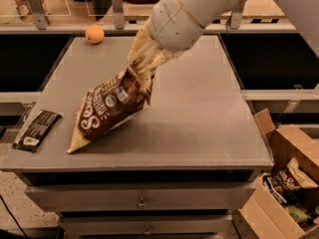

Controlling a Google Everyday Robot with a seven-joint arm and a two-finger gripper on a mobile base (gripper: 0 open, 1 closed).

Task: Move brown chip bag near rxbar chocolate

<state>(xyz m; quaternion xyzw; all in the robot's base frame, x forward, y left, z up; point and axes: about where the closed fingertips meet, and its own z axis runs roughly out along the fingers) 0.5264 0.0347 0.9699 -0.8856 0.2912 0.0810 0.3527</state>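
The brown chip bag [108, 109] hangs tilted over the grey table [199, 118], its lower cream corner touching or nearly touching the top near the front left. My gripper [139, 78] is shut on the bag's upper right corner, below my white arm [184, 11]. The rxbar chocolate [37, 130] lies flat at the table's left front edge, a short way left of the bag's lower corner.
An orange [94, 34] sits at the table's back left. A cardboard box [286, 183] with a smaller "Sea Salt" bag [286, 180] stands on the floor at the right. Drawers [142, 200] run below the table top. Shelving stands behind.
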